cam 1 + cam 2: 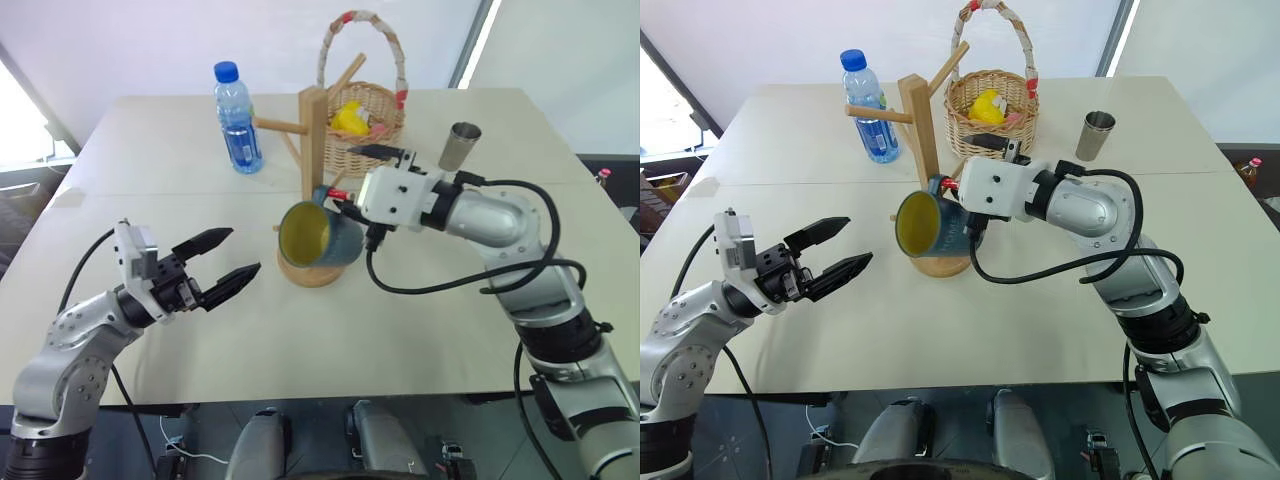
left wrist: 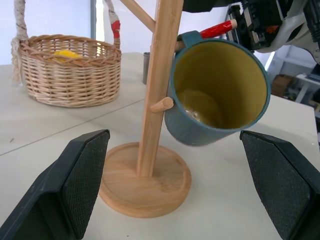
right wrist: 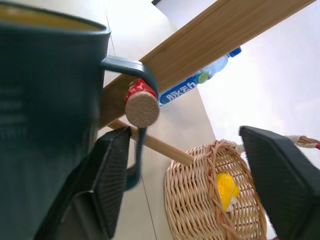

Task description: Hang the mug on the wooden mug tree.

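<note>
With the right pincer (image 3: pixel 185 175) released, one finger just beside the mug (image 3: pixel 47 125) handle threaded on the wooden mug tree (image 2: pixel 150 125) red-tipped peg, a careless retreat could snag it off.

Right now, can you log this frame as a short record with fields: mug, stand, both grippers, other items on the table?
mug: blue mug, yellow inside, hanging by its handle on the red-tipped peg, tilted with its mouth toward the robot
stand: wooden mug tree, upright on the table
right gripper: open, fingers either side of the handle, not gripping
left gripper: open, empty, apart from the mug
other items: water bottle, wicker basket, steel cup
task state: mug appears hung
</note>
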Robot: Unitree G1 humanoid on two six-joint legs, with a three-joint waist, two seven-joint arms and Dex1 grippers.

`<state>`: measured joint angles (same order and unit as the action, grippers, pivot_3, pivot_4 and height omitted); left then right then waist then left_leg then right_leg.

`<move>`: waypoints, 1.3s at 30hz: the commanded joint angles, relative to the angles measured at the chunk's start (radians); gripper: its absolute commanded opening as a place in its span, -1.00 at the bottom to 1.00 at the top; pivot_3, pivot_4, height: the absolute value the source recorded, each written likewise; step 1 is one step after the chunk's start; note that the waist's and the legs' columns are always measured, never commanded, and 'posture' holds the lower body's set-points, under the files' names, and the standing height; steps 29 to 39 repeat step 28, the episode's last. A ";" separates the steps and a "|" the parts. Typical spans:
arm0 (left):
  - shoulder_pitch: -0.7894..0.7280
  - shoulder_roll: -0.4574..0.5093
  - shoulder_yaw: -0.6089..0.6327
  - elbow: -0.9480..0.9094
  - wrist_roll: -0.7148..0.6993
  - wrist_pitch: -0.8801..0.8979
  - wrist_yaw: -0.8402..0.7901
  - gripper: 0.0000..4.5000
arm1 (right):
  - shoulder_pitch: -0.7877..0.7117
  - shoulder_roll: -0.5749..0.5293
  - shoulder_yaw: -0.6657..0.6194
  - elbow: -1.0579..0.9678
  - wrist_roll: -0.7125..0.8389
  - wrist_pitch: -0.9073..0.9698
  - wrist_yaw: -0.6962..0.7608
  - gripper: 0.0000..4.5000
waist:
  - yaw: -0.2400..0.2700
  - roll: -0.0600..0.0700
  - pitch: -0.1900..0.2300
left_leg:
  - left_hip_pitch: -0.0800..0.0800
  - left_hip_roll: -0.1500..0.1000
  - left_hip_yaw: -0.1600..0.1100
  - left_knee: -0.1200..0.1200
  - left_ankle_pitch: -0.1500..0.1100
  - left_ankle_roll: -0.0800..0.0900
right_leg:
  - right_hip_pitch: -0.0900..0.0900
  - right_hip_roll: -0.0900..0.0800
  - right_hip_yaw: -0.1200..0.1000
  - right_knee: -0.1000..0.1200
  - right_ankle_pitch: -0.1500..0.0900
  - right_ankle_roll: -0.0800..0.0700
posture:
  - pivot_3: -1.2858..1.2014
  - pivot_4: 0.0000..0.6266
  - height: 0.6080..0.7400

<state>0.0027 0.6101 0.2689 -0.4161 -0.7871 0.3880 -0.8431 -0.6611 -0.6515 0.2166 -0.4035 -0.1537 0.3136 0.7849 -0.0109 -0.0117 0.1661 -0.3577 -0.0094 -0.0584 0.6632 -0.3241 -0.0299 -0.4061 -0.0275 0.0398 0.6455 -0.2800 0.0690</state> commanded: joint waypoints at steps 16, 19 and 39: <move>-0.019 -0.092 0.043 0.276 0.288 -0.139 0.298 1.00 | 0.469 0.178 -0.482 0.111 0.417 -0.012 -0.138 0.60 | -0.001 -0.001 0.000 | 0.001 0.000 0.000 0.000 0.000 0.000 | 0.001 0.000 0.000 0.000 0.000 0.000 | 0.03 -0.52 1.00; 0.001 -0.118 0.053 0.312 0.334 -0.174 0.344 1.00 | 0.512 0.239 -0.484 0.198 0.414 -0.061 -0.187 0.60 | -0.003 -0.001 0.000 | 0.001 0.000 0.000 -0.001 0.000 0.000 | 0.001 0.000 0.000 0.001 0.000 0.000 | 0.03 -0.52 1.00; 0.055 -0.149 0.076 0.300 0.338 -0.198 0.359 1.00 | 0.531 0.280 -0.441 0.325 0.419 -0.162 -0.195 0.60 | -0.002 -0.001 0.000 | 0.001 0.000 0.000 -0.001 0.000 0.000 | 0.001 0.000 0.000 0.001 0.000 0.000 | 0.03 -0.52 1.00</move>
